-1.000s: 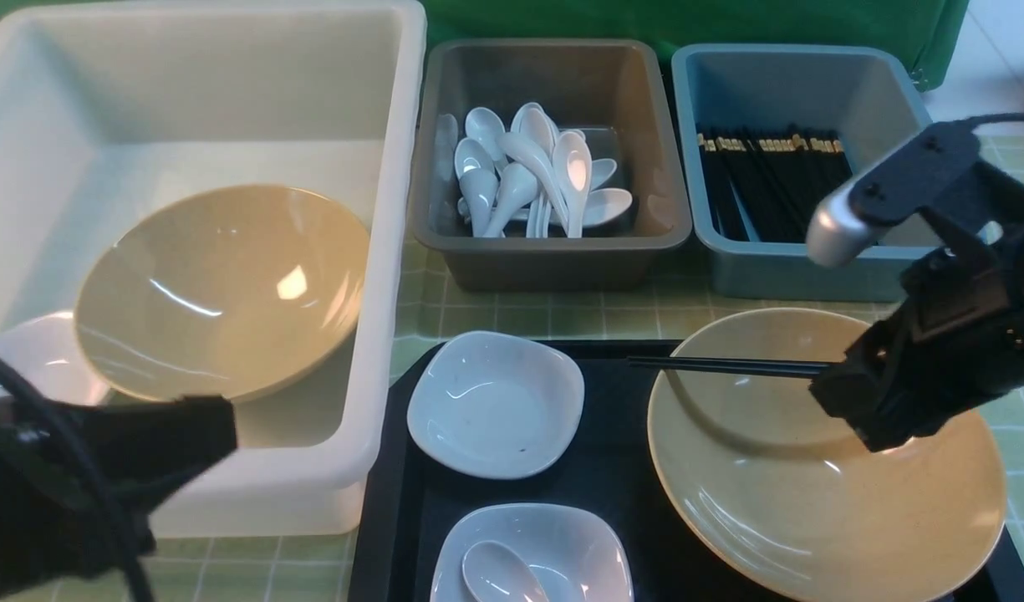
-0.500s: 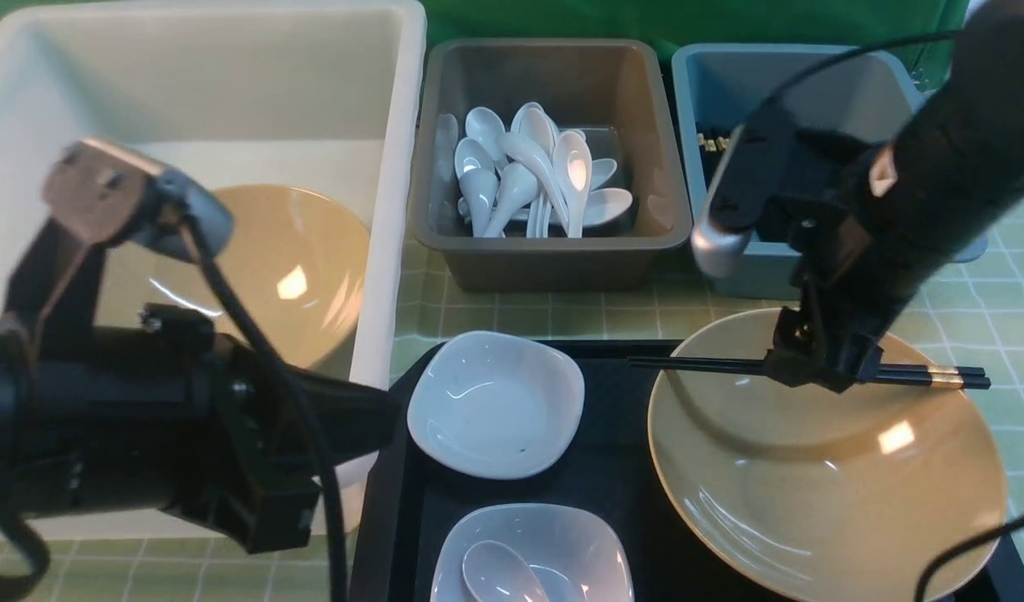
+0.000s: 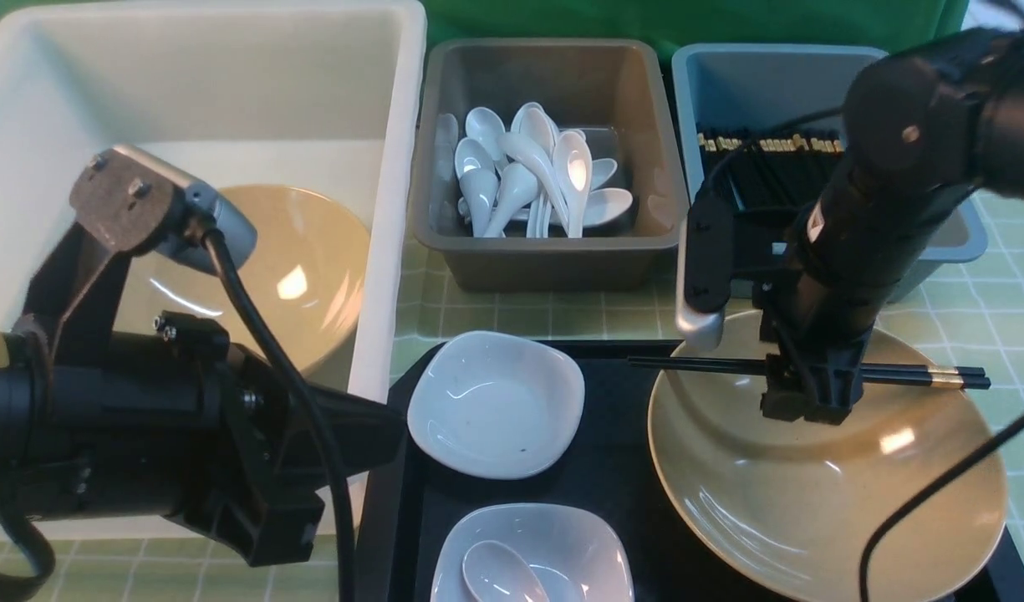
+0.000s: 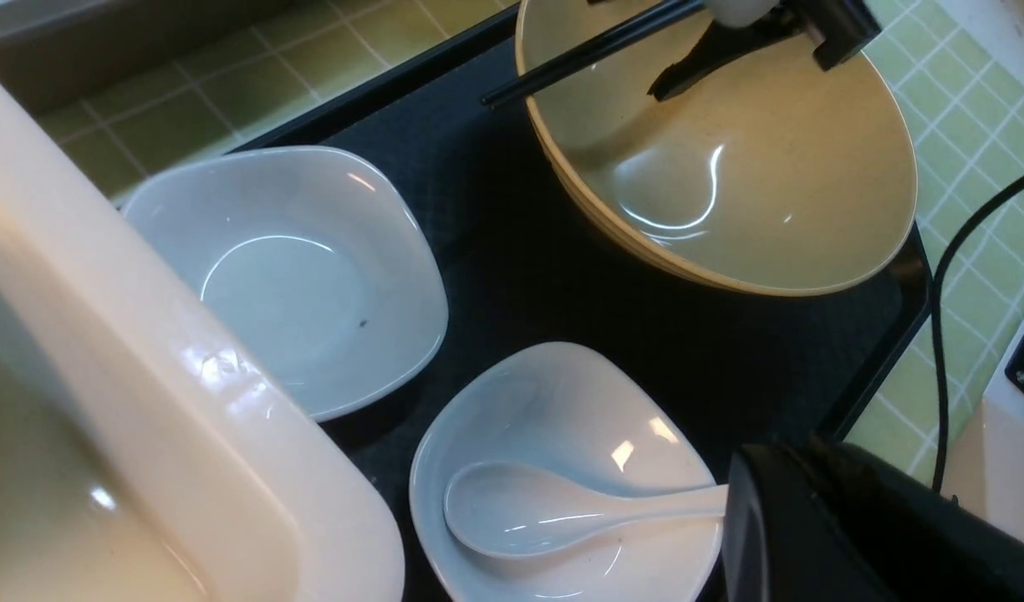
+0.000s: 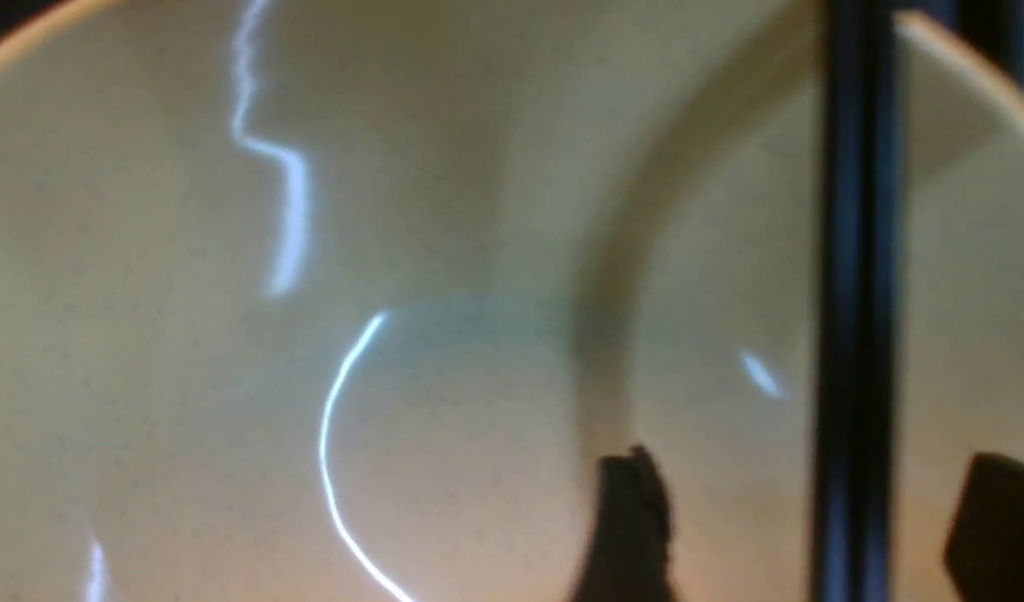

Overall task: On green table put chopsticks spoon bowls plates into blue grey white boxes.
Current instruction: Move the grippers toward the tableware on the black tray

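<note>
Two thin chopsticks [image 3: 900, 378] lie across the big tan bowl [image 3: 771, 510] on the black tray [image 3: 629, 468], over the green desk [image 3: 612, 319]. The right pincer [image 5: 812, 472] is wide, with one finger on each side of the sticks, and it is not squeezing them. The left pincer [image 3: 386, 431] is closed tight.

If the right pincer pinches crooked, one stick could roll away, because they are smooth and thin. If it goes too low, its tips could bump the bowl and tip or scratch it. A weak pinch could drop a stick on the way to the blue box [image 3: 771, 50]. The left pincer might knock the nearby white plate [image 3: 495, 405] if it swings carelessly.

The right arm hides part of the blue box and the middle of the sticks. The spoon [image 3: 499, 573] is cut off in the front view, but the left wrist view shows more. The right wrist view is blurry, so I can't tell if any finger touches the bowl.
</note>
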`<state>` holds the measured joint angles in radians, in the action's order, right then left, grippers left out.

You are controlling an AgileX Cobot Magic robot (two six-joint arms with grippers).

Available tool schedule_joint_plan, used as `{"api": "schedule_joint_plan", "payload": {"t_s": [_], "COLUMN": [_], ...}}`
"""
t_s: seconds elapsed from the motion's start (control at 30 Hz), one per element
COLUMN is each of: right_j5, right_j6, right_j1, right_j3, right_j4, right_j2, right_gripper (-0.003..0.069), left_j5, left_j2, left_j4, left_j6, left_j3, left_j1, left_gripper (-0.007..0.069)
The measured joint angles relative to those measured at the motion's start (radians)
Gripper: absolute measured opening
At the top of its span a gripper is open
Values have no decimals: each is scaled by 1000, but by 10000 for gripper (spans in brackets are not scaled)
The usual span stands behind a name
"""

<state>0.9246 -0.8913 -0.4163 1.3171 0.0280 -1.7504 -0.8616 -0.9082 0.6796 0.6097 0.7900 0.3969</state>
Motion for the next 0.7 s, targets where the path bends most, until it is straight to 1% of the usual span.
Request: {"api": "schedule_joint_plan", "payload": {"t_s": [0.03,0.07,0.1,0.13,0.17,0.23,0.3,0.47,0.57,0.63,0.67,0.7], "right_j5": [3,6,7,13,23,39,86,219,244,244,244,243], "right_j6": [0,1,1,2,5,6,5,5,29,41,72,91], "right_j1": [0,0,0,0,2,7,15,74,156,187,237,263], "right_j3": [0,0,0,0,0,2,21,135,239,278,320,341], "right_j4": [0,-1,-1,-1,-2,-13,-28,-143,-246,-278,-326,-348], "right_j2": [-8,-13,-13,-15,-15,-12,-8,-4,-4,-4,-4,-4], "right_gripper": [404,321,321,187,115,59,41,39,39,39,39,39], "left_j5": [0,0,0,0,0,0,0,5,12,12,12,13], "left_j2": [0,0,0,0,0,0,0,0,0,0,0,0], "left_j4": [0,0,0,0,0,0,0,0,0,0,0,0], "left_j6": [1,1,1,2,3,3,3,3,3,3,3,3], "left_j3": [0,0,0,0,0,0,0,0,0,0,0,0], "left_j1": [0,0,0,0,0,0,0,0,0,0,0,0], "left_gripper": [0,0,0,0,0,0,0,0,0,0,0,0]}}
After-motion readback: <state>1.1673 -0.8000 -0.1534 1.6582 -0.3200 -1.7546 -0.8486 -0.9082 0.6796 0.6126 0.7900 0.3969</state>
